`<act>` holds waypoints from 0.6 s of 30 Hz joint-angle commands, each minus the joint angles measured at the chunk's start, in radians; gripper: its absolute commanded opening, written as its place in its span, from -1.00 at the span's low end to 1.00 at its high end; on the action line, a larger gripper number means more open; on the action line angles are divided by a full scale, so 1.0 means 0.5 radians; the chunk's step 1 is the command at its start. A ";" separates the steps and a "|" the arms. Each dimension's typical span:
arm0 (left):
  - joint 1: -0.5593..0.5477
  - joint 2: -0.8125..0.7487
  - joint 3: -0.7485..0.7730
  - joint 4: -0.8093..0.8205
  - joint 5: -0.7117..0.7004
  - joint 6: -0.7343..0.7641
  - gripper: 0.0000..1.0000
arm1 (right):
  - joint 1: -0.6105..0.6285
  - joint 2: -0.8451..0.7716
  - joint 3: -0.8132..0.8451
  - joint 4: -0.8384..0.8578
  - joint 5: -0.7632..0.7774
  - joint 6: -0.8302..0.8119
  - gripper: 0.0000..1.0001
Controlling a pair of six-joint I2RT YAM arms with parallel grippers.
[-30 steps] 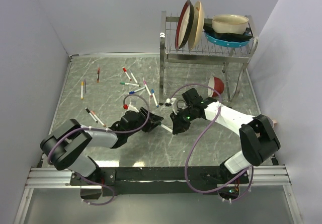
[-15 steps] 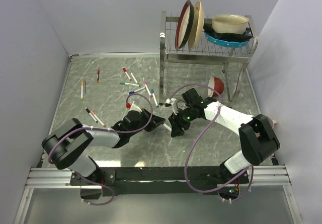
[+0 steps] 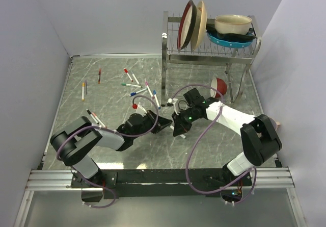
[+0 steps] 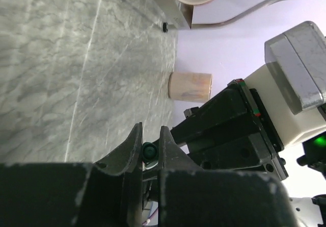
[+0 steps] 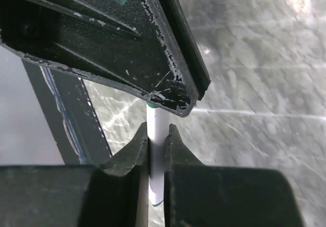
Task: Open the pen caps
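The right gripper (image 5: 157,137) is clenched on the white pen barrel (image 5: 156,160). The left gripper (image 4: 150,150), drawn in almost against it within the last second, pinches the green pen cap (image 4: 149,151), which is seemingly still on, so the pull-apart looks imminent. Beyond both fingertips, other pens (image 3: 131,84) wait. No writing is legible.

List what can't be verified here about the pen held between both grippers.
Top view: held pen hidden where left gripper and right gripper meet.
Left wrist: only the end of the green cap shows; fingers hide the rest.
Right wrist: white barrel runs behind the left gripper's finger, so the cap seam is hidden.
Top view: loose pens too small to judge their caps.
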 commanded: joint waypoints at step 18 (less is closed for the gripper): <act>0.468 -1.456 -0.520 -1.441 -0.893 -0.140 -0.99 | 0.164 0.084 0.024 0.116 0.925 -0.042 -1.00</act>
